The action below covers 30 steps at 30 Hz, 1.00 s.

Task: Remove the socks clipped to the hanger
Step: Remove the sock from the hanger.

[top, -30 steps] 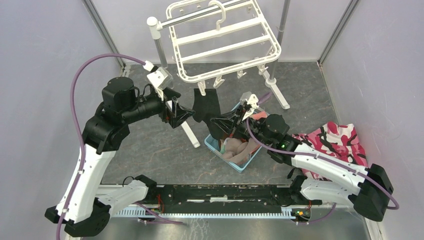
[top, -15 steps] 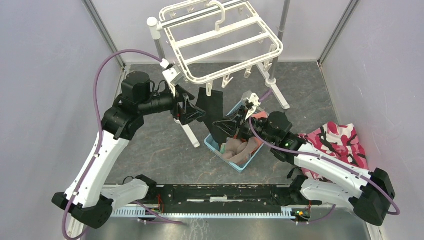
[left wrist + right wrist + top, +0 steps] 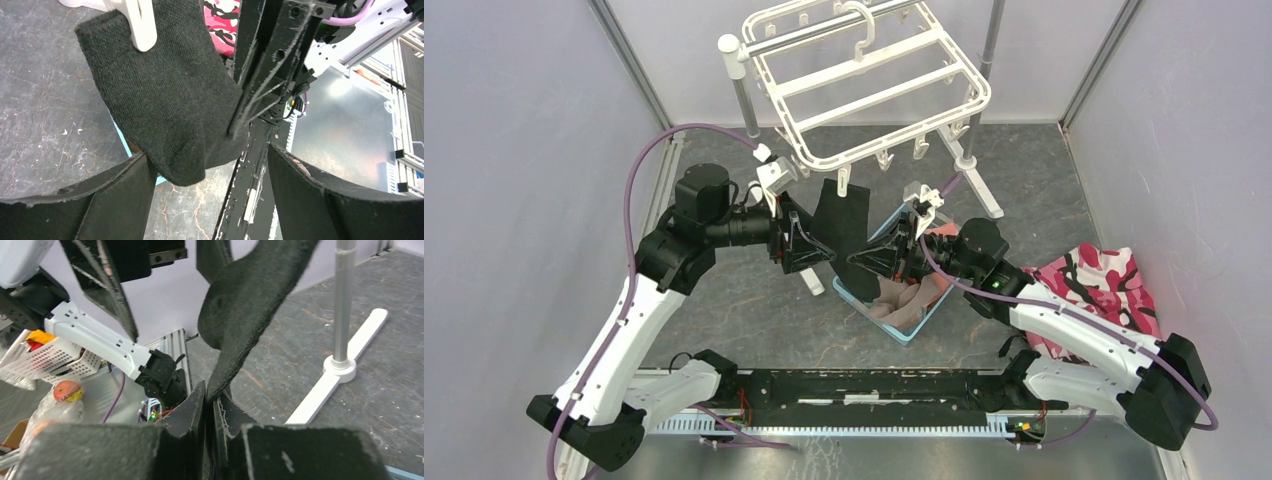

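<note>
A black sock (image 3: 842, 222) hangs from a white clip (image 3: 138, 22) of the white hanger (image 3: 864, 85). In the left wrist view the black sock (image 3: 165, 105) fills the upper middle. My left gripper (image 3: 816, 247) is open, its jaws just left of the sock's lower part; in its own view the gripper (image 3: 207, 172) has the sock's toe end between the wide-apart jaws. My right gripper (image 3: 861, 260) is shut on the sock's lower edge; in the right wrist view the gripper (image 3: 210, 397) pinches the black sock (image 3: 250, 305).
A light blue basket (image 3: 902, 333) with several pale and coral socks sits under my right arm. The grey pole stand (image 3: 972, 160) with white feet holds the hanger. A pink camouflage cloth heap (image 3: 1109, 285) lies at the right.
My left arm has moved right and in toward the black sock. The hanger has swung slightly. My right gripper has stayed shut on the sock's lower edge.
</note>
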{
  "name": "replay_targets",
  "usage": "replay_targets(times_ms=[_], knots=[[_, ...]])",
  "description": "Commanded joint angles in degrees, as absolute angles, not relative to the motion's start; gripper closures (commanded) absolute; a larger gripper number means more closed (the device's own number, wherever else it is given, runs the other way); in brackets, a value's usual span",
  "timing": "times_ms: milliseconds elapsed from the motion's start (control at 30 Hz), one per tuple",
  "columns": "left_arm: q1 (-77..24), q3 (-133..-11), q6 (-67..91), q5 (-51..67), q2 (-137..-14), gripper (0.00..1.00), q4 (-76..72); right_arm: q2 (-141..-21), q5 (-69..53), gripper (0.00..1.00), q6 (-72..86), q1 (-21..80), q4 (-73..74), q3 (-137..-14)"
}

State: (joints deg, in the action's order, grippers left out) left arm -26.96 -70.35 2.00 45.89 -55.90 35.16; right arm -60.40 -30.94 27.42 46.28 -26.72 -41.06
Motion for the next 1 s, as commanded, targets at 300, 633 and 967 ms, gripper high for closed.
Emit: replay_targets(times_ms=[300, 633, 967], knots=[[-26.72, -68.53, 8.0, 51.35, -56.51, 0.85, 27.16, -64.38, -35.62, 0.51, 36.4, 46.27, -42.16, -45.55], [-26.72, -70.3, 8.23, 54.06, -56.35, 0.98, 27.66, -65.7, -35.95, 0.25, 44.78, 42.53, -52.11, -42.72], [-26.72, -69.44, 14.09, 63.65, -55.72, 0.98, 23.34, -63.76, -36.77, 0.15, 45.62, 40.78, -51.34, -40.57]])
